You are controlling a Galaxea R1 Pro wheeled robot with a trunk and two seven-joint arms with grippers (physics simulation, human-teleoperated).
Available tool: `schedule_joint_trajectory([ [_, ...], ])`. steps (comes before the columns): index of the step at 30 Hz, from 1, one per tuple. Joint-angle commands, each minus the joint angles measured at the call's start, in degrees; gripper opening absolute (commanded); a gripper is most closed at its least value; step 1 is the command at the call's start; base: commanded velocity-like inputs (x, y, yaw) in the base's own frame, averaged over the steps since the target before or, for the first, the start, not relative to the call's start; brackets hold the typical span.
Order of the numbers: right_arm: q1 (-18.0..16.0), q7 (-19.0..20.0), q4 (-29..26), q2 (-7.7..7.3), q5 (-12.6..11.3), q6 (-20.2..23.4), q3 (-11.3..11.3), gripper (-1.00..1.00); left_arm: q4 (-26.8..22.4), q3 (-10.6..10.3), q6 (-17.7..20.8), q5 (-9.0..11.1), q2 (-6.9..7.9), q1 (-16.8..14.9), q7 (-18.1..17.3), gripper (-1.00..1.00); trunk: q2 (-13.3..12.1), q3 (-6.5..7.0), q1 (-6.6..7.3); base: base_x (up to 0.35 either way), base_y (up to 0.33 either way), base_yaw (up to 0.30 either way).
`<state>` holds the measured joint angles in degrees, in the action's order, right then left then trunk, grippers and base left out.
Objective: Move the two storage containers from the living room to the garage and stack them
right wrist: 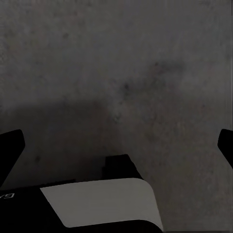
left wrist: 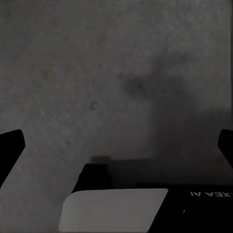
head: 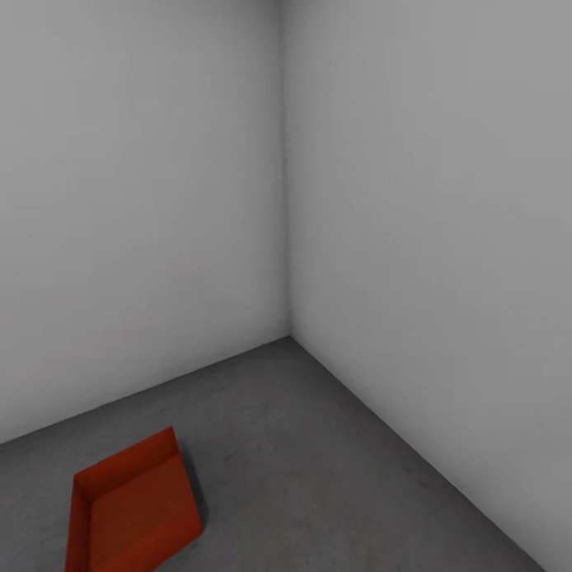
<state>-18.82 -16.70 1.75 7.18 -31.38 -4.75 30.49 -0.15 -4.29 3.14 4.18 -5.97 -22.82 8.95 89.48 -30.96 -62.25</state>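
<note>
one orange-red bin sits open side up on the grey concrete floor, out from the corner where the two white walls meet. it lies skewed to both walls, its long axis running on a diagonal, one short end toward the wall behind it. the left gripper and right gripper each hang spread wide over bare floor, holding nothing. judging from this, the second bin is yet to come; to stack well, bring it in matched to that same diagonal and lower it level
</note>
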Motion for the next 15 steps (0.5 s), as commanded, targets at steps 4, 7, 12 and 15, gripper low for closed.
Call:
schedule_joint_trajectory([
  [4,-0.1,0.0,0.2,0.17,-0.6,-0.3,0.5,1.0,0.0,-0.5,0.2,0.4,-0.01,0.0,0.2,1.0,-1.6,0.67,0.89,0.0,0.0,-0.217],
  [7,-0.1,0.0,0.2,0.19,-0.6,-0.3,0.5,1.0,0.0,-0.5,0.2,0.4,0.02,0.0,0.2,1.0,-2.8,1.21,1.55,0.0,0.0,-0.242],
  [12,-0.1,0.0,0.2,0.2,-0.6,-0.3,0.5,1.0,0.0,-0.5,0.2,0.4,0.04,0.0,0.2,1.0,-4.8,2.1,2.65,0.0,0.0,-0.248],
  [15,-0.1,0.0,0.2,0.2,-0.6,-0.3,0.5,1.0,0.0,-0.4,0.2,0.4,0.01,0.0,0.2,1.0,-5.6,2.46,3.09,0.0,0.0,-0.249],
])
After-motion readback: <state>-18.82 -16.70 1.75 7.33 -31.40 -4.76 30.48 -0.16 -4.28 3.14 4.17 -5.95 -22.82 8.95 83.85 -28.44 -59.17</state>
